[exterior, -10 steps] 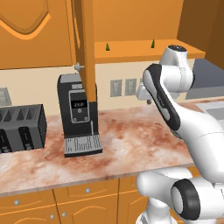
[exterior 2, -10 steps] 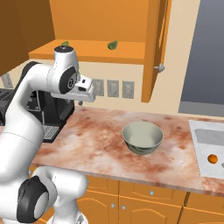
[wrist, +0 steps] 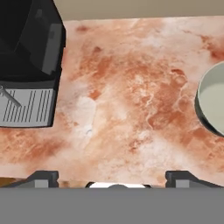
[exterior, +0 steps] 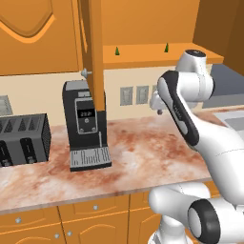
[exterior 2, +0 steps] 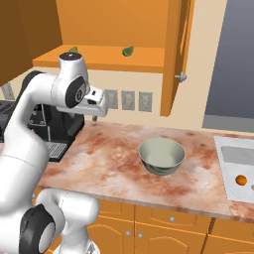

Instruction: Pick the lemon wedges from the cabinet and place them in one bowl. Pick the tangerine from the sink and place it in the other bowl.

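My pincer [wrist: 111, 177] is spread wide and holds nothing, tips far apart at the bottom of the hand view, pointing down at the bare middle of the counter [wrist: 131, 109]; nothing grabbed yet, so I read this as the approach to the first pick. The cabinet [exterior 2: 114, 25] stands with its door [exterior 2: 176, 54] swung out, which is why both lemon wedges [exterior 2: 128, 50] are exposed: two little green points on the shelf, one near the shelf's left end by my arm, one toward the middle, well apart. In the left base view they show as small dark-green spikes [exterior: 117, 50] on the shelf's front part. The bowl [exterior 2: 161, 156] sits upright on the counter toward its right end, just left of the sink [exterior 2: 238, 166], empty, likely set close so both drops are short. Tangerine [exterior 2: 241, 180] lies in the sink basin near its front edge. Coffee machine [exterior: 86, 124] is at the counter's back-left, under the open door, toaster [exterior: 24, 140] further left. My guess: the hand must rise to shelf height next.
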